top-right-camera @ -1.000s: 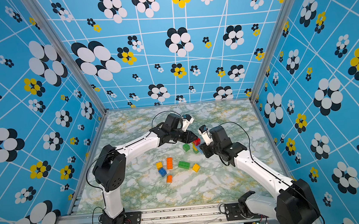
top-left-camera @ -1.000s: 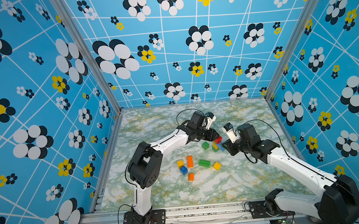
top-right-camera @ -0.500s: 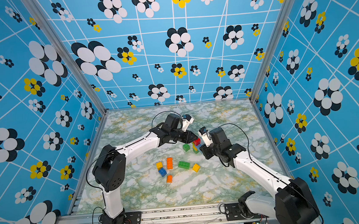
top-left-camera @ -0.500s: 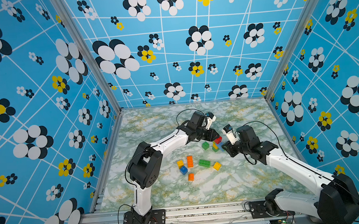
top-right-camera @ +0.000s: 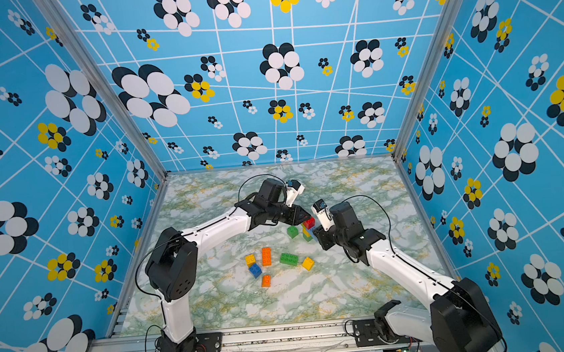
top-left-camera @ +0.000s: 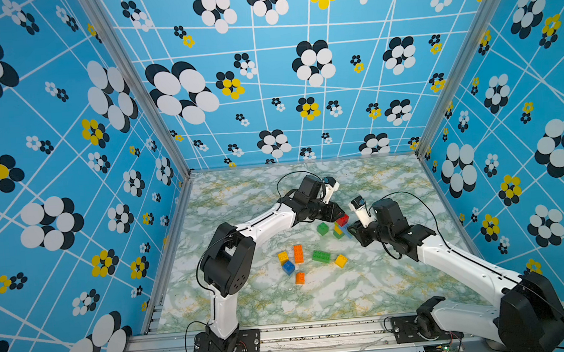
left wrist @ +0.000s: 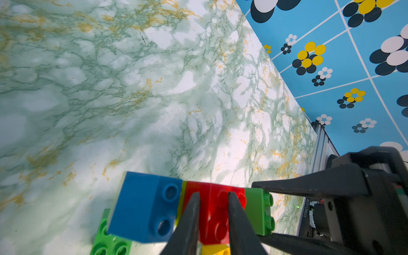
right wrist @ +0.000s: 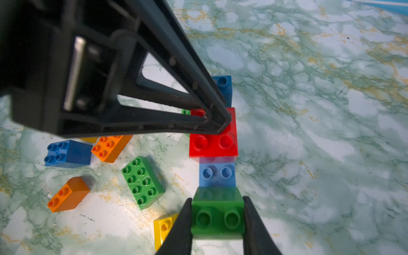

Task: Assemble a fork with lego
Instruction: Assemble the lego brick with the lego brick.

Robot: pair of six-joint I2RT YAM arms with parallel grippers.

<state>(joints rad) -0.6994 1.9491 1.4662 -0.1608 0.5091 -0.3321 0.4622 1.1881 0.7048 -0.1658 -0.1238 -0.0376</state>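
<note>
You have seven loose bricks [top-left-camera: 298, 253] on the table [top-left-camera: 319, 302]: two yellow, two orange, two green, one blue, lying left of and nearer than the joined row [top-left-camera: 339, 229]. On that row, your left gripper [left wrist: 213, 194] has its fingers pinched nearly together on the one red brick [right wrist: 213, 143]. Farther right, your right gripper [right wrist: 217, 198] clamps the green end brick [right wrist: 217, 220].

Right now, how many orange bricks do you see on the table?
2. The long orange brick lies next to a yellow brick; the short orange brick lies close to a blue brick. More may be hidden from view.
</note>
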